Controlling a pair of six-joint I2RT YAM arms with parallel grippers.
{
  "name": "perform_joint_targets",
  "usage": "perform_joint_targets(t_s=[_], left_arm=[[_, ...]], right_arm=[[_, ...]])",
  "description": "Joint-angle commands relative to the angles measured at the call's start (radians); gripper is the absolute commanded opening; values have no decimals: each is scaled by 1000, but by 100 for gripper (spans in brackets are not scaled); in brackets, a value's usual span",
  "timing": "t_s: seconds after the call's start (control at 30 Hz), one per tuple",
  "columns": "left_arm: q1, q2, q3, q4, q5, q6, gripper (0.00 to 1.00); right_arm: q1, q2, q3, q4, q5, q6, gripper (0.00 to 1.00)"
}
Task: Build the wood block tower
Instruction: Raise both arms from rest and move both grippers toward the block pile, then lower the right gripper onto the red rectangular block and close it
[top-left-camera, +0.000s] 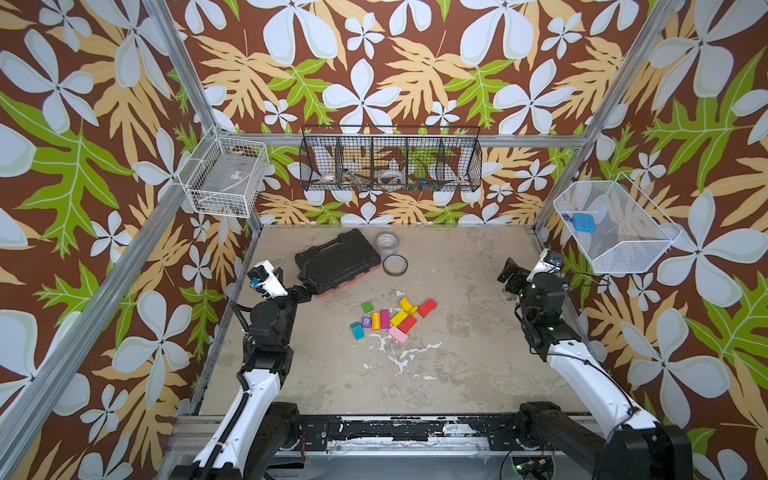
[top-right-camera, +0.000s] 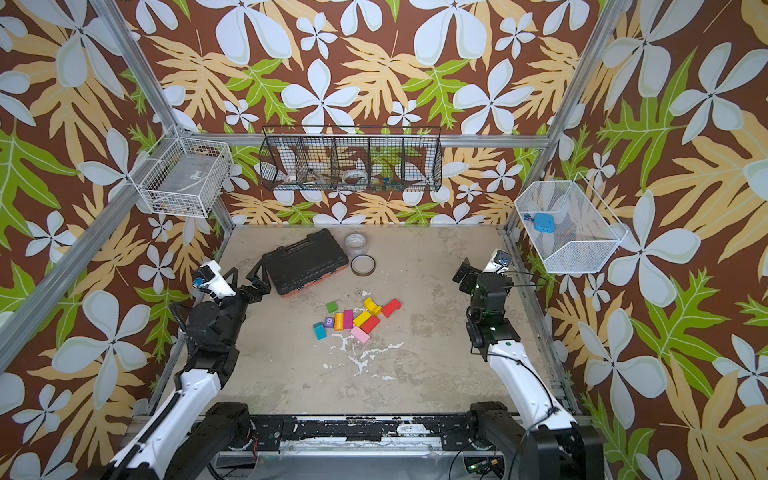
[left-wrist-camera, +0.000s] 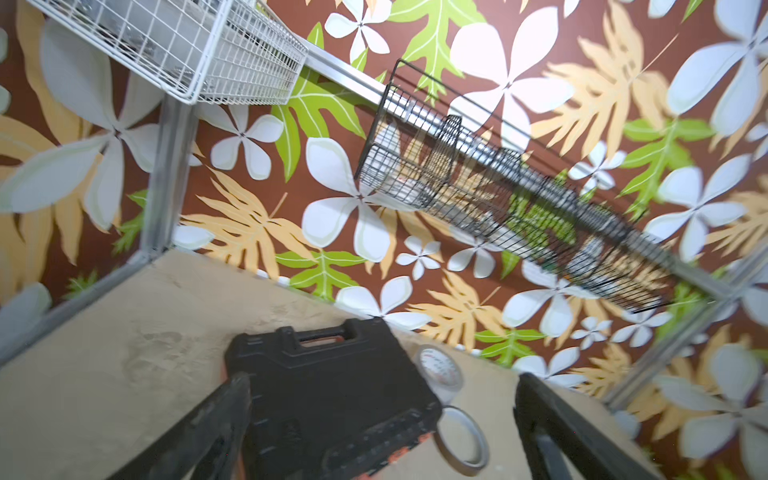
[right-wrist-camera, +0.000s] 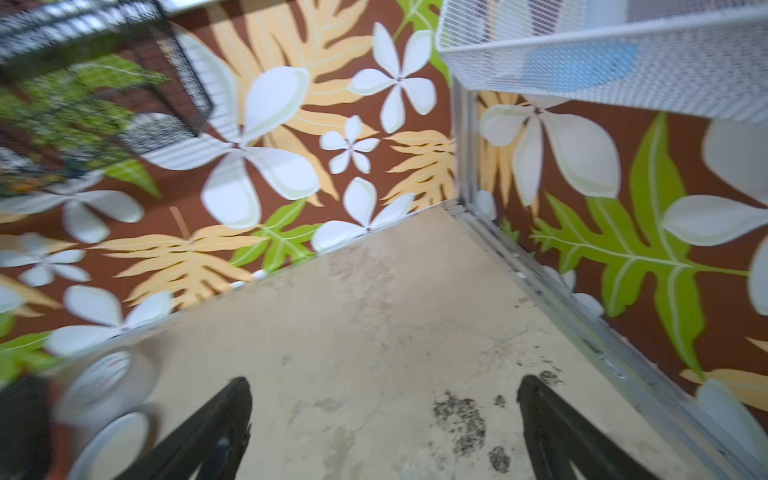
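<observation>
The wood blocks lie loose in a cluster mid-table in both top views: green cube (top-left-camera: 368, 307), teal piece (top-left-camera: 356, 331), purple "9" cube (top-left-camera: 366, 322), orange cylinder (top-left-camera: 376, 321), magenta brick (top-left-camera: 385, 319), yellow arch (top-left-camera: 408, 305), red brick (top-left-camera: 427, 308) and pink brick (top-right-camera: 360, 334). No tower shows; each block rests on the table. My left gripper (top-left-camera: 293, 274) (left-wrist-camera: 382, 380) hovers open by the black case, far left of the blocks. Near the right wall my right gripper (top-left-camera: 508, 272) (right-wrist-camera: 384, 382) is open over bare table. Neither wrist view shows a block.
A black tool case (top-left-camera: 337, 257) lies at the back left, with two tape rolls (top-left-camera: 387, 243) (top-left-camera: 395, 265) beside it. On the walls hang a black wire basket (top-left-camera: 390, 160) and white baskets (top-left-camera: 224, 176) (top-left-camera: 611, 226). White stains (top-left-camera: 399, 353) mark the table.
</observation>
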Motion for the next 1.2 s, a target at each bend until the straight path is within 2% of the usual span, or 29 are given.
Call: perform_joint_targets(t_s=[0.0,0.07,0.1,0.13,0.17,0.23,0.3,0.37,0.43,0.47,0.53,0.7,0.87,1.0,1.17], left_arm=[[3,-67,26,-240,93,-271,100],[4,-97,66,-436,-41,-414,100],[15,-104,84,-497,-59,-469,100],[37,-109,93,-476,19,-462,100],[52,-109,108,-447,108,-444,100],[60,-87,227,-583,210,-397,100],[60,-35,396,-769,241,-276,100],[60,31,547,-923,233,-130,100],[60,87,648,-1080,193,19,100],[59,101,663,-1138,160,49,98],[59,96,630,-1204,70,30,96],[59,-1,421,-1084,74,77,98],[51,7,409,-1087,115,80,98],[2,24,407,-1090,118,80,98],[-36,64,409,-1093,119,81,98]], right_arm=[[52,-110,34,-173,-235,114,100],[136,-151,63,-229,-228,130,100],[196,-160,76,-256,-208,133,100],[265,-162,89,-286,-165,144,100],[321,-153,104,-321,-100,159,100],[481,-101,140,-391,31,199,100],[592,-25,170,-437,134,259,98],[650,64,195,-463,178,324,91],[666,154,215,-466,152,376,83],[667,192,220,-456,132,389,81],[667,276,232,-440,114,407,79],[667,469,296,-461,111,424,73],[666,578,347,-480,154,435,73],[661,649,395,-495,167,427,72],[625,746,440,-499,132,423,65]])
